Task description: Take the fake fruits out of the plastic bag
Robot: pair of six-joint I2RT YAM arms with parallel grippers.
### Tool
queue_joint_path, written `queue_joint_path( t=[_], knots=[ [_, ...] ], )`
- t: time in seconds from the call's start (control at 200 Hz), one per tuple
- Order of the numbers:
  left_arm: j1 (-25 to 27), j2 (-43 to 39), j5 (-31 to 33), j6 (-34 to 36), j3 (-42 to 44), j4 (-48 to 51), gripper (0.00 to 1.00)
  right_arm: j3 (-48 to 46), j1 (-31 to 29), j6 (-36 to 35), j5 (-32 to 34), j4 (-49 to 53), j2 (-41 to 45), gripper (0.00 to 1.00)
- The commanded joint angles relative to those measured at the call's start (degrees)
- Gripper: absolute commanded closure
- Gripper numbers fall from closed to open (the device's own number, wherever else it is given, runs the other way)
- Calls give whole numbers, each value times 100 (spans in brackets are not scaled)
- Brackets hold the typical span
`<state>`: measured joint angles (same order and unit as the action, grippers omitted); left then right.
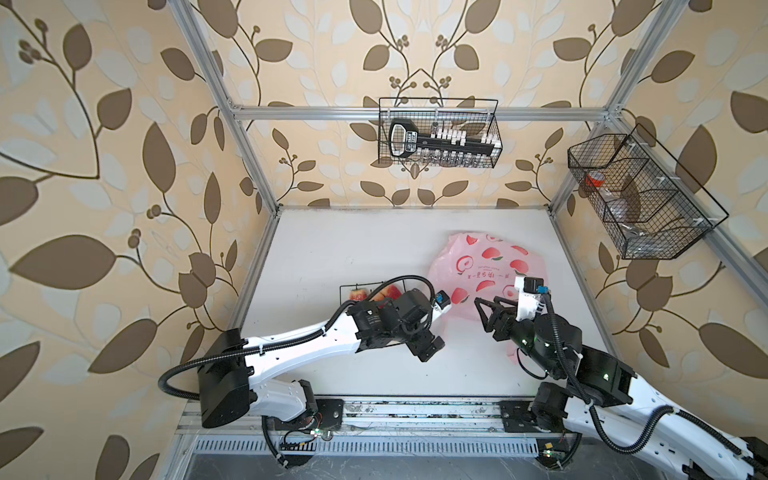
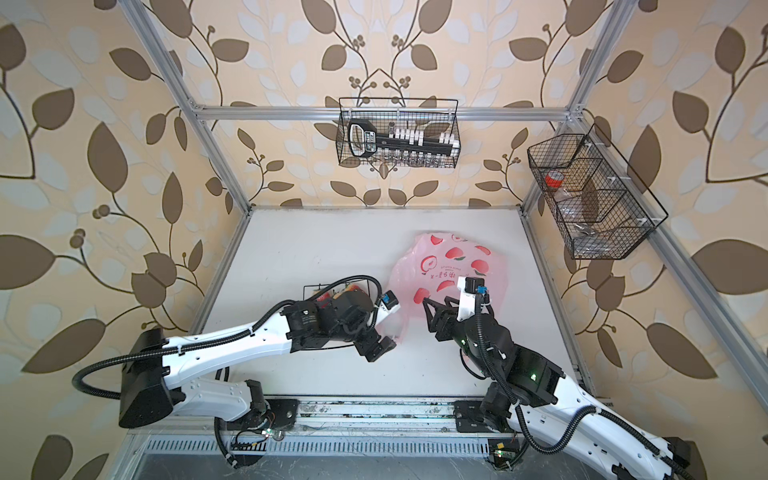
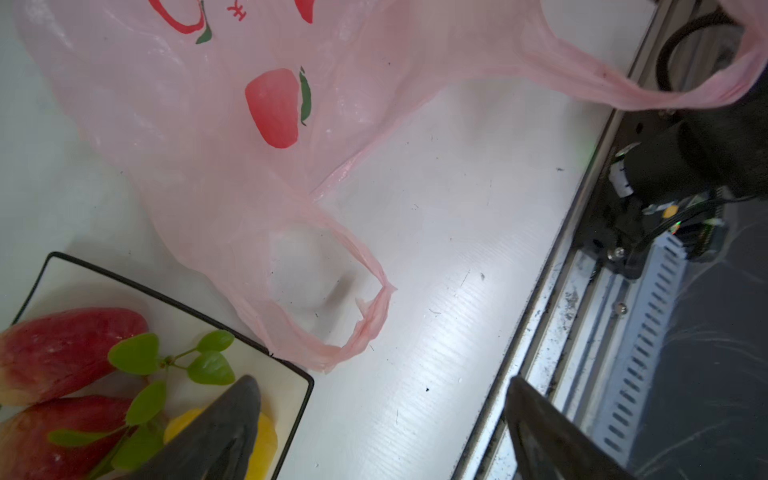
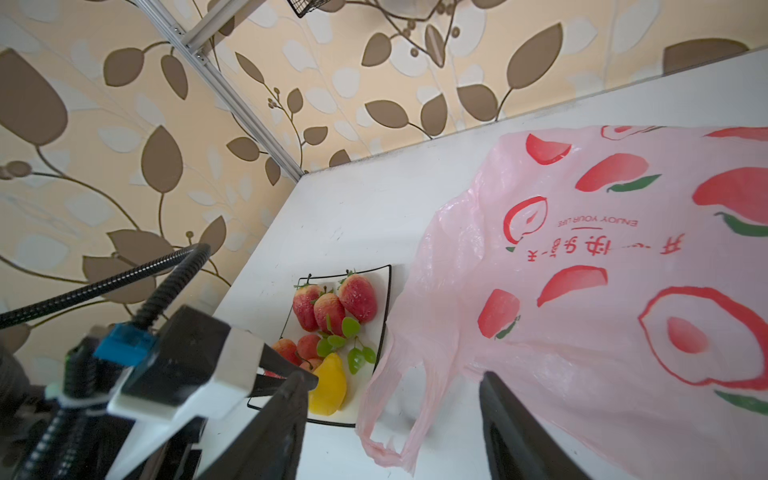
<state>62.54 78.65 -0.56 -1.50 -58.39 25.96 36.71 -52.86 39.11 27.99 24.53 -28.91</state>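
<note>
arms — white shells, black joints | cables — black, corrugated | green LEDs at joints

Fake fruits on plate toward the surface's left edge, plastic bag just right, 1 handle loop touching plate's rim

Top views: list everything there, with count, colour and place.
plastic bag: one, translucent pink with red prints, on the table beside the plate.
fake fruits: at least seven, red, orange-red, one yellow, on the plate.
plate: one, white, black rim, left of the bag.
wire baskets: two, black, hung on the frame.
table: one, white.
left pincer: one, black, open, near the plate's corner.
right pincer: one, black, open, over the bag.
</note>
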Motion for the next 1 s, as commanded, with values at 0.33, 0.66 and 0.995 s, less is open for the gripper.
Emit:
queue_joint_path(
  t=[0.33, 0.66, 0.995],
  knots=[
    [618, 1786, 1865, 1129, -1037, 414, 22, 235, 5, 122, 324, 814, 323, 33],
    [654, 2178, 2407, 1204, -1157, 356, 35, 271, 5, 198, 314, 923, 431, 32],
    [654, 2564, 2312, 1168, -1305, 447, 40, 372, 4, 237, 350, 1056, 474, 31]
  ],
)
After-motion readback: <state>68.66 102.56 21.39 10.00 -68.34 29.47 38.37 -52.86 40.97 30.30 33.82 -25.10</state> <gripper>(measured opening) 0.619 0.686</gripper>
